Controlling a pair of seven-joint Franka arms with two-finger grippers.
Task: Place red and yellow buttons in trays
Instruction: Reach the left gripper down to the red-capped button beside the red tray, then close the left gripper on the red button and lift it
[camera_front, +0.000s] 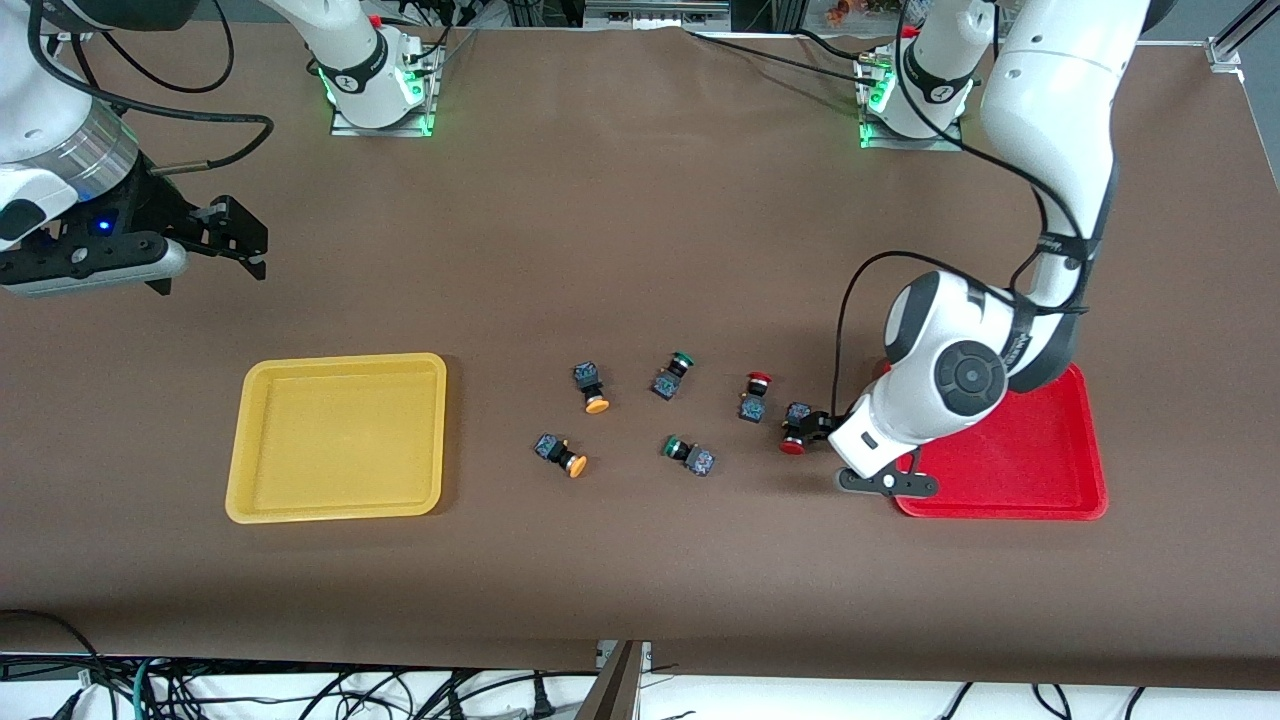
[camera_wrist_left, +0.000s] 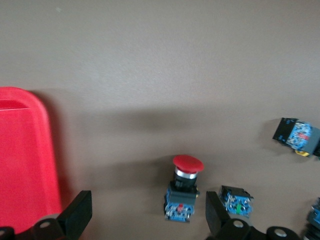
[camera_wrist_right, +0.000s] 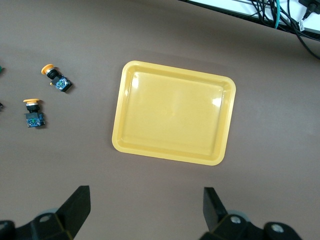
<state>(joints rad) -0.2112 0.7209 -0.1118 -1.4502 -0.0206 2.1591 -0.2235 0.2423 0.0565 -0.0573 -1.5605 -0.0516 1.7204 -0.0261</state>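
The left gripper (camera_wrist_left: 145, 212), fingers spread, moves above 1 red button (camera_front: 795, 428) beside the red tray (camera_front: 1085, 470). The other red-capped button (camera_wrist_left: 236, 202) lies just beside 1 finger, so lowering could knock it. The right gripper (camera_wrist_right: 145, 207) waits, spread, above the yellow tray (camera_wrist_right: 130, 80).

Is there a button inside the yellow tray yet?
No, the yellow tray is bare inside, and the two yellow buttons lie on the table beside it.
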